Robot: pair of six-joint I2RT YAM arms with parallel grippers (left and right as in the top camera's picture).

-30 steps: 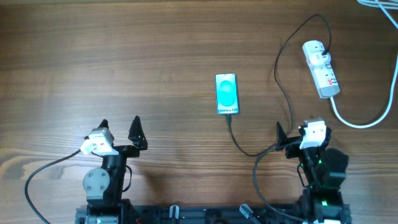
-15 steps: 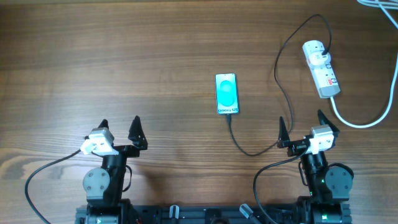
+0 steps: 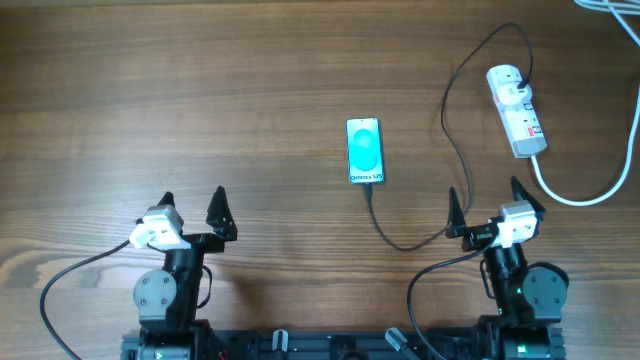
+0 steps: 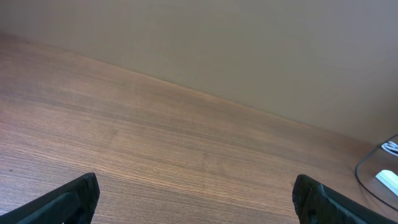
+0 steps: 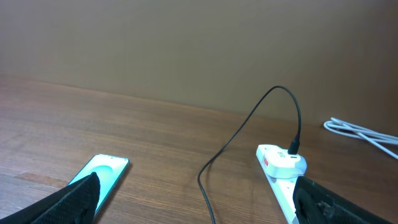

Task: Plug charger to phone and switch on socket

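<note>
The phone (image 3: 365,151) lies flat mid-table, screen lit turquoise; it also shows in the right wrist view (image 5: 106,172). The thin black charger cable (image 3: 449,120) runs from its white plug head (image 3: 508,81) in the socket (image 3: 519,117) down and round to the phone's near end, where its tip (image 3: 368,188) meets the phone. The socket shows in the right wrist view (image 5: 283,180) with the plug head (image 5: 281,158) in it. My left gripper (image 3: 193,208) is open and empty near the front left. My right gripper (image 3: 486,204) is open and empty, straddling the cable loop.
The socket's thick white cord (image 3: 600,190) curves off to the right edge. More white cable (image 3: 610,14) lies at the far right corner. A wall rises behind the table's far edge (image 4: 205,93).
One second ago my right gripper was turned left near the cable; it has since swung right. It has held still for the last half second. The left arm has not moved.
</note>
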